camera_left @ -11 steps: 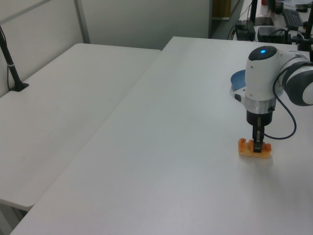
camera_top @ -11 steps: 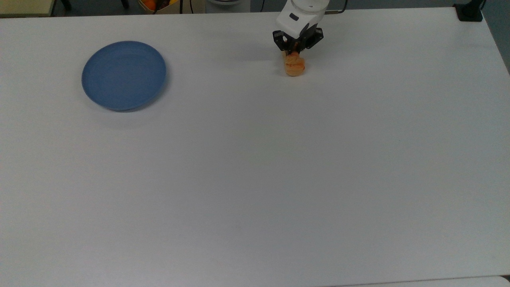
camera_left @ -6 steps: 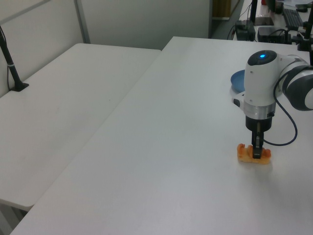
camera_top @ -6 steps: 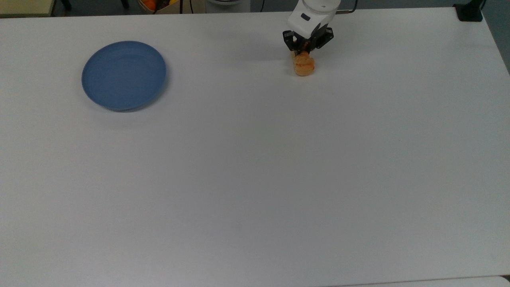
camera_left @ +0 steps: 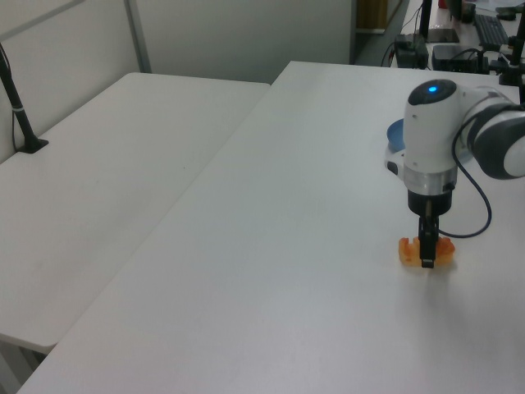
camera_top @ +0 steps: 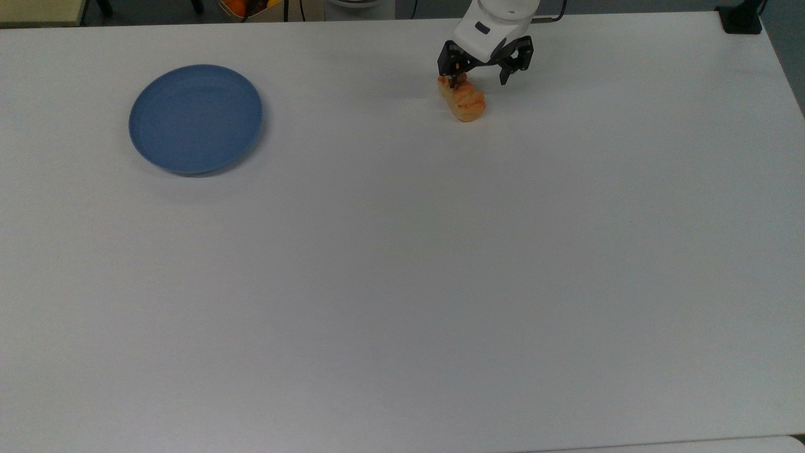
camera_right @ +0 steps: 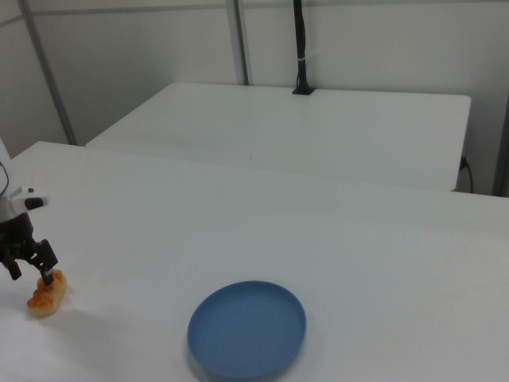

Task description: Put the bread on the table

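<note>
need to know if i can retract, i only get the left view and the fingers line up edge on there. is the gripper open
Observer: Yes. In the top view the gripper is spread wide, with one finger over the end of the bread and the other clear of it.
Operator: bread down flat
Observer: The right view shows it lying on the table, with no gap visible under it.
Operator: where's the plate
Observer: The blue plate sits far off toward the top view's left.
</note>
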